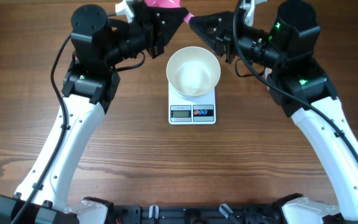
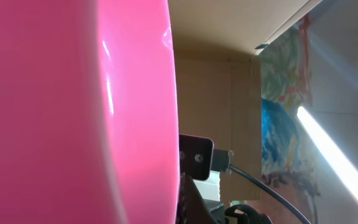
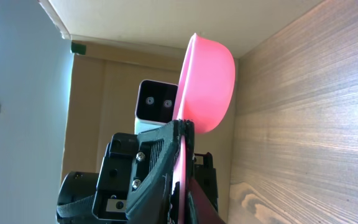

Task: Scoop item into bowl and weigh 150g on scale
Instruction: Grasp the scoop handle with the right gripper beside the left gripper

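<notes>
Entry: pink scoop (image 3: 207, 81). I judge it light, stiff, slick plastic, best taken by its thin handle. Right tool (image 3: 180, 158) is clenched on that handle. Left tool (image 1: 173, 17) is clenched; on what, I cannot tell. Bowl (image 1: 193, 74) sits empty on scale (image 1: 192, 113), mid-bench (image 1: 123, 155). Beans unseen.

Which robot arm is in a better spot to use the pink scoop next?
Probably right: the right gripper is shut on the pink scoop by its handle, cup sticking out ahead. The left gripper is shut too, but what it grips is unclear.
</notes>
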Available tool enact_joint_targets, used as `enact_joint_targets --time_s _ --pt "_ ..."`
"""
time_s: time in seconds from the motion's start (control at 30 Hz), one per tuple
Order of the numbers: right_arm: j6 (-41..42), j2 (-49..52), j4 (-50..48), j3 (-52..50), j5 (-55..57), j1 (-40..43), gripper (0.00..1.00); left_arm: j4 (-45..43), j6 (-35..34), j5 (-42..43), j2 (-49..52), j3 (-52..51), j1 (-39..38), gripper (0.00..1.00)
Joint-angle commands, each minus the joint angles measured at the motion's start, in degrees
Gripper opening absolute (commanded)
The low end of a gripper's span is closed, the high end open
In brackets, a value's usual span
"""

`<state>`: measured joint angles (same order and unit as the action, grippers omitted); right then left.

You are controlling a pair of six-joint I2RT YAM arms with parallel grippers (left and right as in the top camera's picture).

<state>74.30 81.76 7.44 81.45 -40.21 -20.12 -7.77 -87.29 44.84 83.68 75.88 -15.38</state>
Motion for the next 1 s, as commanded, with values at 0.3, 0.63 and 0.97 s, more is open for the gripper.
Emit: enact_joint_targets --time_s 0.3,0.63,0.97 --pt "-1.0 0.4 -0.5 0.1 0.9 -0.2 0.04 -0.1 1.4 2.3 -0.2 0.3 -0.2 0.04" --pt "-2.3 0.4 -0.5 0.1 2.0 0.6 0.20 -0.1 1.4 2.3 -0.2 0.3 -0.2 0.04" --pt "-3.5 0.4 -0.4 0.1 1.6 0.7 0.20 -0.1 1.4 2.5 -0.2 0.3 -0.2 0.04"
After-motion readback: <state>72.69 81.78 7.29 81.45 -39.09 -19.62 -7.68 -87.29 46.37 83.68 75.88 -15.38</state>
